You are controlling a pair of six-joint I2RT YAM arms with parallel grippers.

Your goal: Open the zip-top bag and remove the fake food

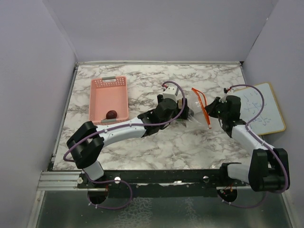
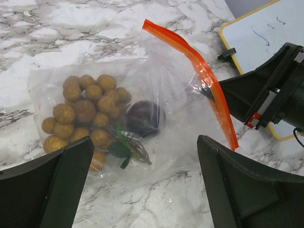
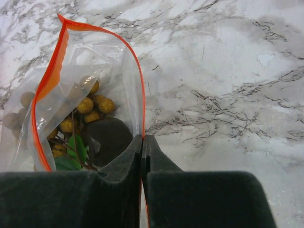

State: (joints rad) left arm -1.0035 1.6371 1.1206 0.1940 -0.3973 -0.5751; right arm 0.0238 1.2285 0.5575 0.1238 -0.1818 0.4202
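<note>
Arms (image 1: 121,128) white-linked, black-jointed; purple cables (image 1: 248,85); left gripper (image 2: 145,142), right gripper (image 3: 142,140) black.

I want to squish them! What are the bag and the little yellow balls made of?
The zip-top bag looks like thin clear plastic: shiny, crinkled, see-through. The golden balls look matte and grainy, maybe foam or coated plastic; hard to tell.

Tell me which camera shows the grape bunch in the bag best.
Left wrist: the grape bunch lies nearly whole in view. Right wrist glimpses part of it through the bag; overhead, the left arm hides it.
</note>
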